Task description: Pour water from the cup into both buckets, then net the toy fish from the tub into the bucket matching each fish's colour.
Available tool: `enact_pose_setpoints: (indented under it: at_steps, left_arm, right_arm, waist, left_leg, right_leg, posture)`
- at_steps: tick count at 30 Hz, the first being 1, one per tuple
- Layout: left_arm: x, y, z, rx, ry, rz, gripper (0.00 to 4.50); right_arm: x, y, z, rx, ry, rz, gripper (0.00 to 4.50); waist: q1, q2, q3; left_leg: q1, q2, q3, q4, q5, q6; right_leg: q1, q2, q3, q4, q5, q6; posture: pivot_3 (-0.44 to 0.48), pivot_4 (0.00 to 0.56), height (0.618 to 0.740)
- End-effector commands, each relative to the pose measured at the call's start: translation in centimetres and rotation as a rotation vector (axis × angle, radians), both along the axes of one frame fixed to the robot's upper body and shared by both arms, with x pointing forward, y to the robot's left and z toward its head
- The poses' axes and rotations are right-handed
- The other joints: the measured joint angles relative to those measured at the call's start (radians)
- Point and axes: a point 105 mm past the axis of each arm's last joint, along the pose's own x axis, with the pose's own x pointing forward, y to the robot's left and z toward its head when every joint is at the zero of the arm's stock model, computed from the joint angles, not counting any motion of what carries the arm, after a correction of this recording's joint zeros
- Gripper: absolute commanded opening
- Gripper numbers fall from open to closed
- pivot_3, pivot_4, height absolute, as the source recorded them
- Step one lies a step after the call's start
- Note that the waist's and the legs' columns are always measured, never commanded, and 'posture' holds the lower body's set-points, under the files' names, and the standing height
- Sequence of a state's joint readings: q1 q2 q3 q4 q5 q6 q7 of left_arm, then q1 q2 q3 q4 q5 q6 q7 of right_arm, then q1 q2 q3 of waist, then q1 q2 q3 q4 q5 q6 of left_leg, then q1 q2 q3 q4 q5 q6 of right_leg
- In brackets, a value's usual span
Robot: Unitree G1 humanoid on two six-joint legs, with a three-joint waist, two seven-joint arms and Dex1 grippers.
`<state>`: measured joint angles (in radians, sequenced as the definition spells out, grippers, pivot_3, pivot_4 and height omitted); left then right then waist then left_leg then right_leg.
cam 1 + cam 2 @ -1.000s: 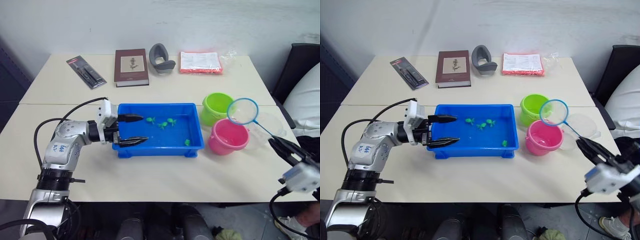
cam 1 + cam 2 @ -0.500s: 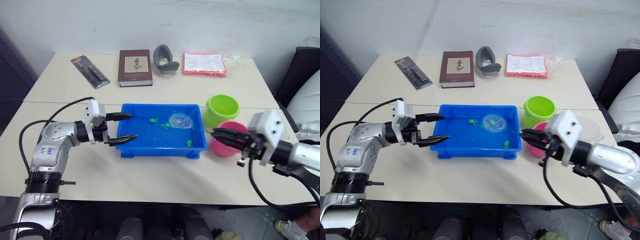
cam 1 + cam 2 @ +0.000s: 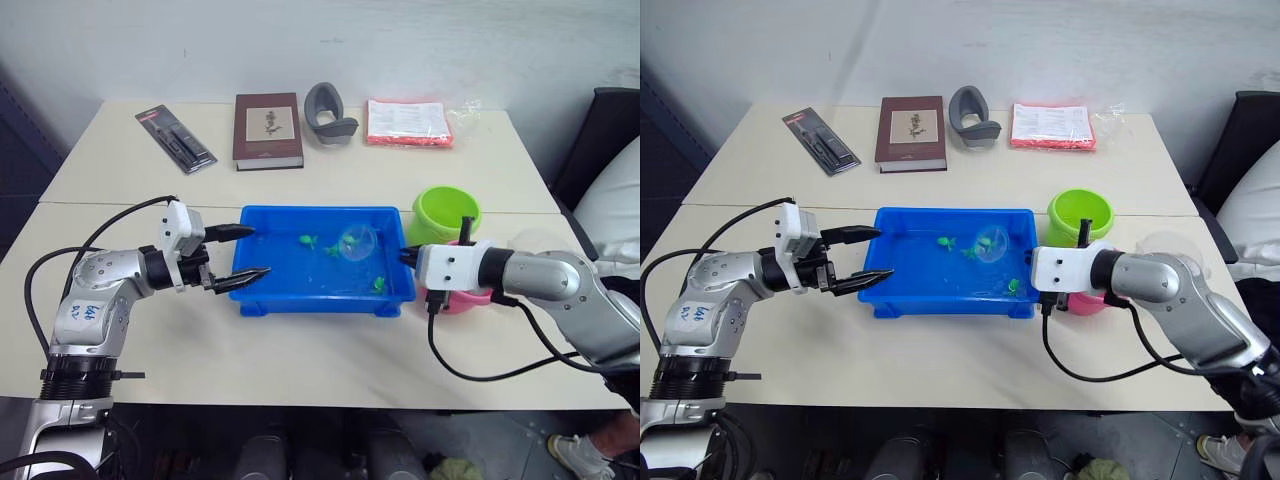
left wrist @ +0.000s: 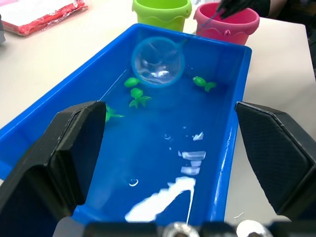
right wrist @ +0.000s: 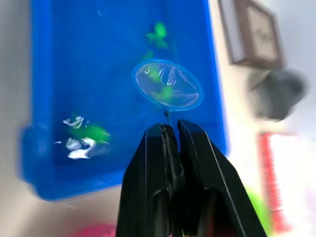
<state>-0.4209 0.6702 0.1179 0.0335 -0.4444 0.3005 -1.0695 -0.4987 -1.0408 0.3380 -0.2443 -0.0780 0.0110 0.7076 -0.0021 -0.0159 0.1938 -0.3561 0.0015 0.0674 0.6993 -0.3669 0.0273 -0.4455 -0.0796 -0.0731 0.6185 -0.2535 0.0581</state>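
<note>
Since the earlier frames the right gripper (image 5: 170,129) has swung in from beyond the pink bucket (image 4: 227,22) and lowered the net (image 4: 158,61) into the tub (image 3: 320,298); a second ago the hoop hung above the two buckets. Its jaws are clamped on the net's thin handle, the hoop reaching out ahead of them over the tub's middle, beside the green fish (image 4: 203,83). The left gripper (image 3: 241,254) sits at the tub's opposite end, jaws spread wide above its rim, idle and touching nothing. Netting looks well underway: I see only green fish in the tub, several of them, so the green bucket (image 3: 445,212) just beyond the tub's right end likely awaits them.
</note>
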Motion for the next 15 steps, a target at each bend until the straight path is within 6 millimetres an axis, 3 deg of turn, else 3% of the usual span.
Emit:
enact_pose_setpoints:
  at_steps: [1,15]
  left_arm:
    - [-0.4,0.0,1.0,-0.015,-0.042,0.001,4.49]
    - [0.3,-0.5,1.1,-0.017,-0.032,-0.032,4.49]
  right_arm:
    - [0.5,-0.1,1.1,-0.087,-0.13,0.051,0.0]
    - [0.9,-3.1,1.4,-0.386,-0.161,0.155,0.0]
  waist:
    - [0.0,0.0,0.0]
    - [0.0,0.0,0.0]
  left_leg:
    - [0.0,0.0,0.0,0.0,0.0,0.0]
    - [0.0,0.0,0.0,0.0,0.001,-0.001]
  right_leg:
    - [0.0,0.0,0.0,0.0,0.0,0.0]
    - [0.0,0.0,0.0,0.001,0.0,0.0]
  posture:
    - [0.0,0.15,0.74]
    - [0.0,0.15,0.74]
